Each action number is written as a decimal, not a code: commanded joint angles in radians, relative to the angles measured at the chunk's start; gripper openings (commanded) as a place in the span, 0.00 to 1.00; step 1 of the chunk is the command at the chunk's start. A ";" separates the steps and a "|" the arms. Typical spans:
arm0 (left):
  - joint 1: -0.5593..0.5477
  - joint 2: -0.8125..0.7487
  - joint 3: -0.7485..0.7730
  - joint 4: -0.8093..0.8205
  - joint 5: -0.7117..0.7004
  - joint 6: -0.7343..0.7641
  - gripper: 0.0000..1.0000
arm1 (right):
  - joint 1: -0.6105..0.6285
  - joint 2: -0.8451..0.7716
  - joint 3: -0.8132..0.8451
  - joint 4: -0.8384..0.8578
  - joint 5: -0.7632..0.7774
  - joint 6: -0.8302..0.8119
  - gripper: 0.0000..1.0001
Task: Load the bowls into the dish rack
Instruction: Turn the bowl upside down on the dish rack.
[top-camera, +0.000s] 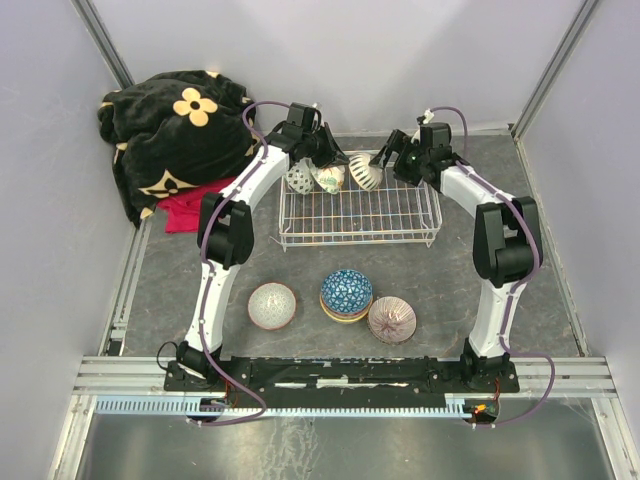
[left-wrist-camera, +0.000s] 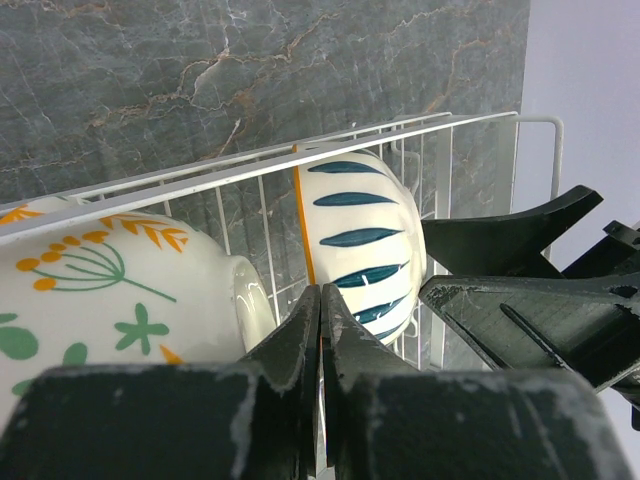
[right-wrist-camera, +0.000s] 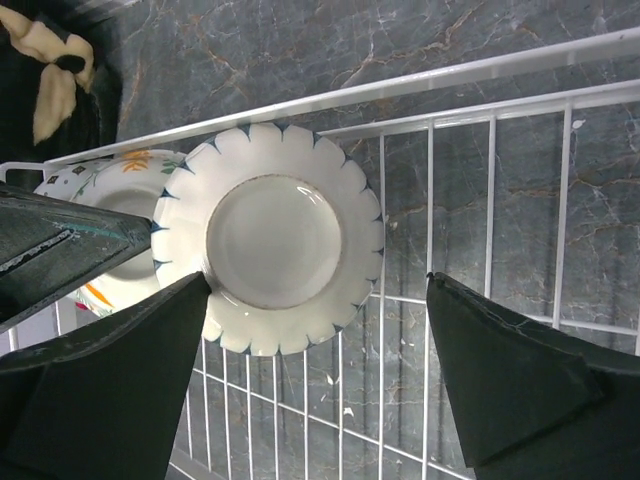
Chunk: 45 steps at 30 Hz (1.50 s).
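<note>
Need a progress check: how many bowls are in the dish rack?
3, all on edge along the far side of the dish rack: a floral bowl at left, a second bowl beside it, a striped bowl toward the middle. Another could be hidden behind them.

White bowl (left-wrist-camera: 362, 238), teal stripes, orange rim
</note>
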<state>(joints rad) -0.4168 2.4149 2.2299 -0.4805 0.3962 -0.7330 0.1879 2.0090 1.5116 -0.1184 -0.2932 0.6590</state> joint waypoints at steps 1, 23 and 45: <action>-0.033 0.032 -0.007 -0.051 0.002 0.034 0.06 | 0.007 0.016 -0.014 0.128 -0.015 0.035 1.00; -0.042 -0.006 0.008 0.007 0.044 0.004 0.05 | 0.007 0.075 -0.026 0.297 -0.128 0.137 0.97; -0.056 -0.027 0.048 0.079 0.082 -0.036 0.04 | 0.007 0.028 -0.072 0.359 -0.164 0.149 0.92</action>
<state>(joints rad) -0.4194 2.4145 2.2345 -0.4538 0.4091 -0.7349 0.1806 2.0842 1.4506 0.2089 -0.4015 0.8009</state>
